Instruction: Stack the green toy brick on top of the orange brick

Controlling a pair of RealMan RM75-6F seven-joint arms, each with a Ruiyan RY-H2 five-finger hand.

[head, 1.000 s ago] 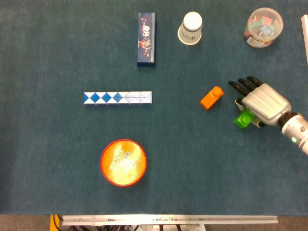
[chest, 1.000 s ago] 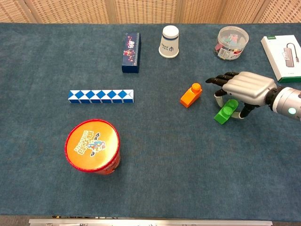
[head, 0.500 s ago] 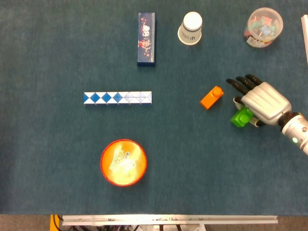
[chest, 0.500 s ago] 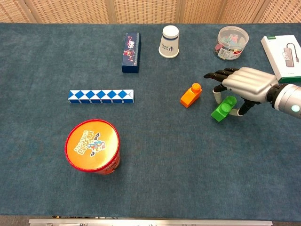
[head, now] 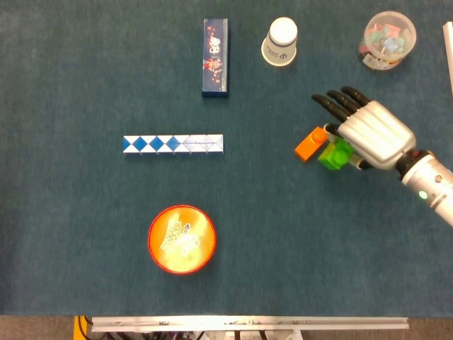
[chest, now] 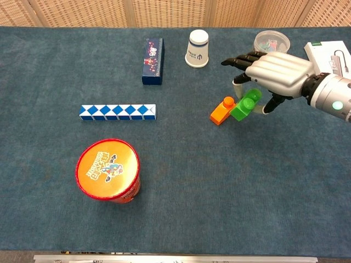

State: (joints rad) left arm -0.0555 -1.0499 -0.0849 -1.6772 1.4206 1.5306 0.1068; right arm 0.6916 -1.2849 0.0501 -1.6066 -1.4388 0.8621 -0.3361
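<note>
I see the bench (head: 71, 71) covered in dark blue carpet-like cloth. On it lie a blue-and-white folding puzzle strip (head: 173, 144), a dark blue box (head: 215, 57), an upturned paper cup (head: 280, 42), a clear tub (head: 388, 40), a round red-rimmed can (head: 181, 239) and the orange brick (head: 309, 144). A white carton (chest: 329, 59) sits at the far right edge in the chest view.

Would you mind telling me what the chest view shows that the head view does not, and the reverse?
Only the chest view shows the woven wall panels behind the table and most of the white product box. Only the head view shows the metal rail along the table's near edge in full. Both show the right hand holding the green toy brick beside the orange toy brick.
</note>
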